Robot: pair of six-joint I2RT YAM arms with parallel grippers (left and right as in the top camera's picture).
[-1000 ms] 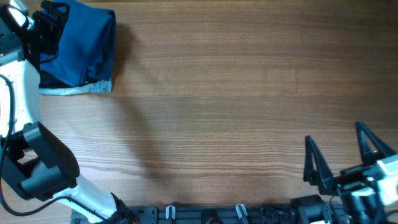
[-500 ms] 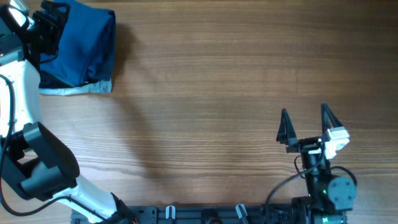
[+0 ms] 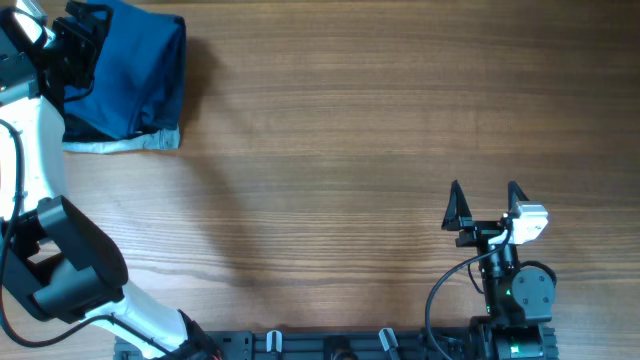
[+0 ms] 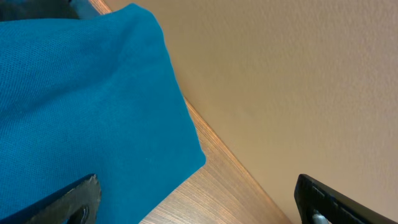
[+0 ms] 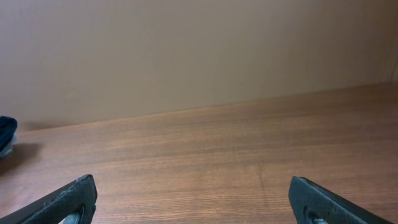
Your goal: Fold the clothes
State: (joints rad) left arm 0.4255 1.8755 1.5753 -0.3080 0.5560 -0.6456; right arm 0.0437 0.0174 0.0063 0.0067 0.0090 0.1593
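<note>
The blue shirt (image 3: pixel 145 60) lies bunched in a rough folded heap at the far left corner of the wooden desk (image 3: pixel 350 120). Its cloth is soft and creased, and neither collar nor buttons can be made out from above. Along the side of the heap that faces the arms' edge of the desk there is a darker fold, with a pale blue strip (image 3: pixel 125 145) below it. Whether these belong to the shirt or to another garment underneath cannot be told.

The white left arm (image 3: pixel 25 170) runs up the left edge of the desk. The left pincer (image 3: pixel 78 38) hangs over the left part of the heap. In the left wrist view the left pincer (image 4: pixel 196 190) stands wide, one dark finger at each lower corner. The blue cloth (image 4: pixel 81 106) fills the upper left and reaches down past the left finger, but nothing is clamped between the two. Bare wood and a beige wall (image 4: pixel 298 74) show to the right of the cloth.

The right pincer (image 3: pixel 484 200) is near the arms' edge, toward the right corner, well apart from the shirt. Its two dark fingers point to the far edge and stand wide, holding nothing. From the right wrist, the right pincer (image 5: pixel 191 190) frames bare desk and, at the far left, an edge of the shirt, with the same wall beyond.
</note>
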